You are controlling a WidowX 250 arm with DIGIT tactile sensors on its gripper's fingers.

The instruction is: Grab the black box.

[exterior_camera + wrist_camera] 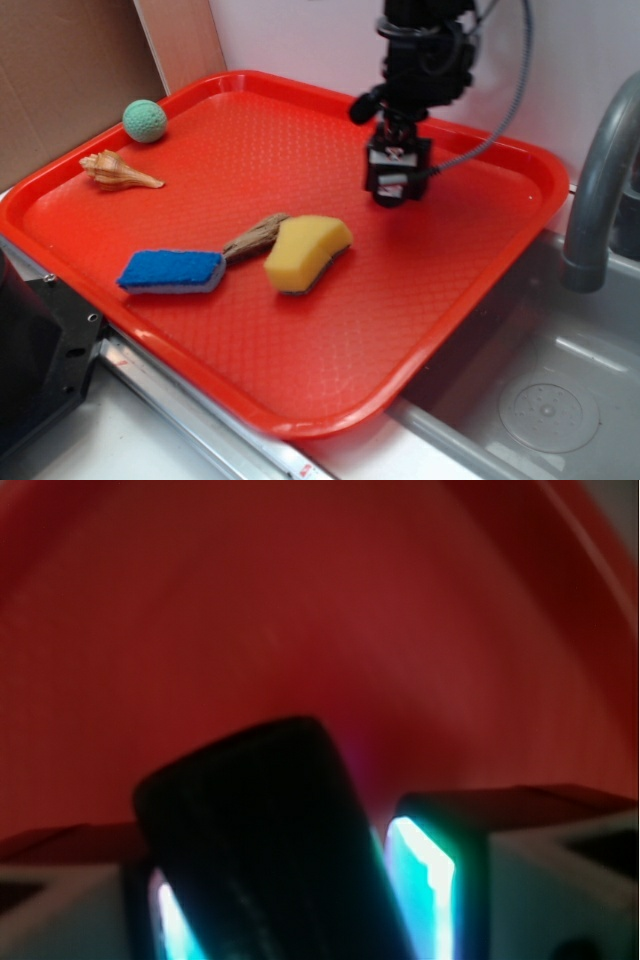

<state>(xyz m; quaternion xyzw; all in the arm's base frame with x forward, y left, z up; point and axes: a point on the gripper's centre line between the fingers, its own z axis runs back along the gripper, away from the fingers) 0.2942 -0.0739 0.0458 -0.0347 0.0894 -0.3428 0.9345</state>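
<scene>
The gripper (398,185) hangs over the far right part of the red tray (330,380), and its two fingers look closed in on the black box (265,840), which sits between them. In the wrist view the box fills the gap, dark and glossy with a rounded top edge, one pale finger pad (425,875) just beside its right face and the other showing low on its left; whether both pads truly press on it I cannot say for sure, but it looks pinched. From the side view the box is hard to pick out against the black gripper body, so I cannot tell whether it is off the tray or resting on it. I'd judge the grab itself as good as made; what is left is to raise it clear and show the hold is sound. A shiny, wrapped-looking box could slip if the grip is light. Nothing crowds the spot: the yellow sponge (306,252) lies nearest, toward the front of the tray, with a brown tuft of something (255,237) touching its left side and the blue-topped sponge (172,271) beyond that. A seashell (118,172) and a small green ball (145,120) sit well apart at the far left corner. The grey tap (600,190) and sink (530,400) stand off to the right, outside the tray, clear of a straight lift.
</scene>
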